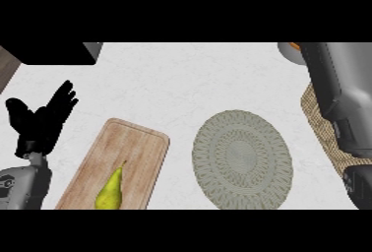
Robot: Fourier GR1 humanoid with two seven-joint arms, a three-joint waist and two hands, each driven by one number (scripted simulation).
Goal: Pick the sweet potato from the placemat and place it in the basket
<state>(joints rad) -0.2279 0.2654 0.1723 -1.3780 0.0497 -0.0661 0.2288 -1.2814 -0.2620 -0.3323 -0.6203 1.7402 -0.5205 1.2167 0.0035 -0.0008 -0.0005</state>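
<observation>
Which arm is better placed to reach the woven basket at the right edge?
The right. Its forearm lies across the basket, while the left hand rests open at the far left, beyond the cutting board and the placemat. The right hand itself is out of view.

pear (pixel 110 193): 1 | cutting board (pixel 138 147): 1 | round placemat (pixel 243 158): 1 | woven basket (pixel 317 114): 1 | hand (pixel 40 120): 1

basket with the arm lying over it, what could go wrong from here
1. The right forearm covers most of the basket, so a release there cannot be checked from this view and might land on the rim or outside it.
2. Only an orange sliver shows at the top edge, perhaps the sweet potato. Whether it is held cannot be seen.
</observation>
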